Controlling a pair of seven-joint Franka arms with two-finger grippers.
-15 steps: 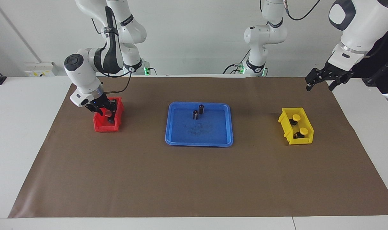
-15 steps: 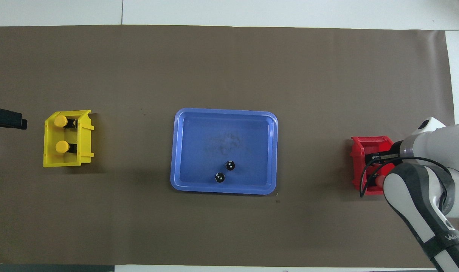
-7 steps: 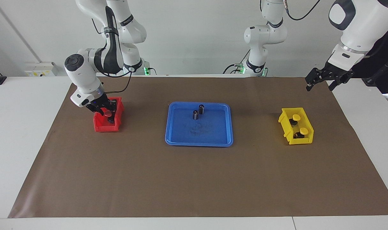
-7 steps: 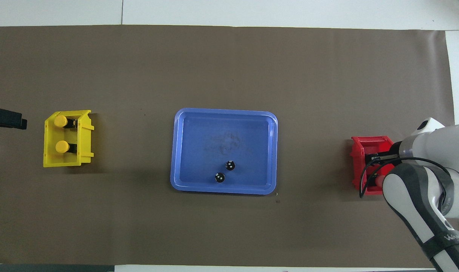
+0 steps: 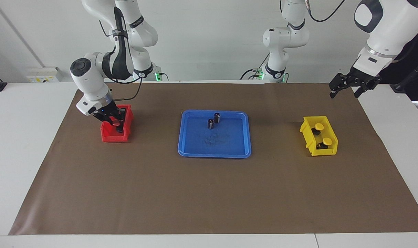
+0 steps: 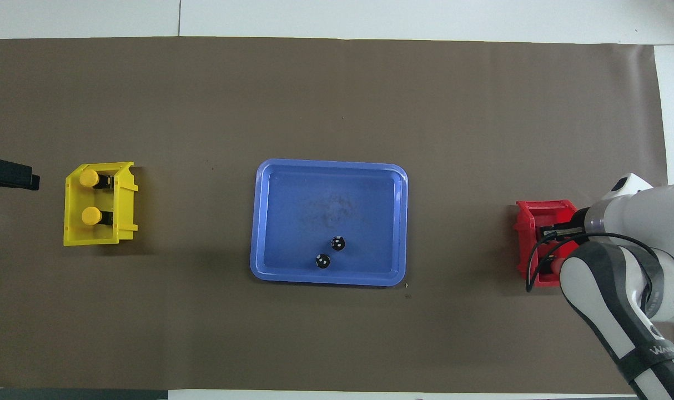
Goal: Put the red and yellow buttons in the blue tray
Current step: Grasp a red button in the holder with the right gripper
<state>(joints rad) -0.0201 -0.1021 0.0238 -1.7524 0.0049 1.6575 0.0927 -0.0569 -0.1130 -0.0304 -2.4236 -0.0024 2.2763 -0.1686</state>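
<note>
You see the tabletop [image 5: 209, 193] under a brown mat, with the blue tray [image 5: 236, 151] at its middle; 2 capless dark cylinders [image 5: 213, 121] stand in the tray's part nearer the robots. No capped button is in it yet.

Toward the left arm's end sits the yellow bin [image 5: 310, 137] with 2 yellow buttons [image 5: 323, 134] inside, one nearer the robots than the other. The left pincer [image 5: 345, 88] waits in the air above that end's mat edge, released.

Toward the right arm's end sits the red bin [image 5: 109, 136]. The right pincer [image 5: 115, 121] is down inside it around a red button [image 5: 116, 121]; you cannot tell whether it has clenched. A 2nd red button is visible beside the pincer.

The right arm is the nearer one here. The tray lies from this pincer toward the table's middle, so your carry likely runs sideways along the table, after lifting over the bin wall.
</note>
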